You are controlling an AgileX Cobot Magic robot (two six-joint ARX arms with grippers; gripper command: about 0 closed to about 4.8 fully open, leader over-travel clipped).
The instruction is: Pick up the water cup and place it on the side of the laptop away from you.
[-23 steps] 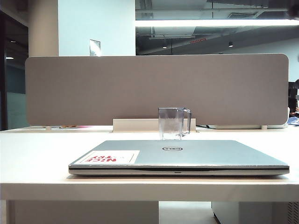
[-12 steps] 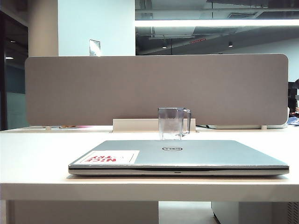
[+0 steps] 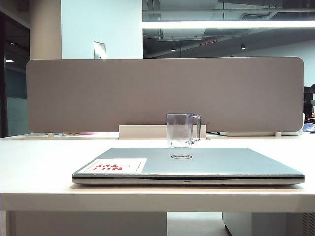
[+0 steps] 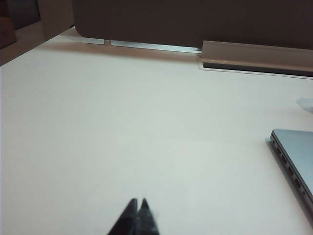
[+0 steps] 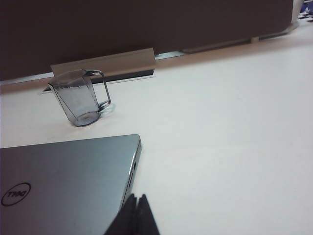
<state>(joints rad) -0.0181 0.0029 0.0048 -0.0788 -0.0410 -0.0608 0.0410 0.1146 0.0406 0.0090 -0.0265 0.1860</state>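
Looking across the white table [image 3: 39, 162] from the front, we see the silver Dell laptop [image 3: 197, 164] lying shut and flat near the front edge, logo in the middle of the lid and a white sticker with red lettering [image 3: 118, 165] at its left corner. The water cup [image 3: 181, 130] stands upright on the table on the far side of the laptop, roughly behind the logo, clear with a grey tint, faceted walls and a thin handle sticking out to the right. Behind it runs a pale cable tray [image 3: 147, 131] and then the big grey divider panel [image 3: 98, 93] along the back of the table.

Neither arm shows up in the exterior view, so we go by the wrist cameras. The left gripper [image 4: 138, 208] hangs over bare table well off to the laptop's left side, its two dark fingertips pressed together with nothing between them; only the laptop's side edge with its ports peeks in there. The right gripper [image 5: 137, 203] sits just beside the laptop's right front corner, fingertips also pressed together and empty.

From the right wrist camera we get a nice look at the cup: it's standing on its thick base, apart from the laptop's far edge, with a strip of bare table between them, and close to the cable tray. Neither gripper touches the cup; both are well apart from it.
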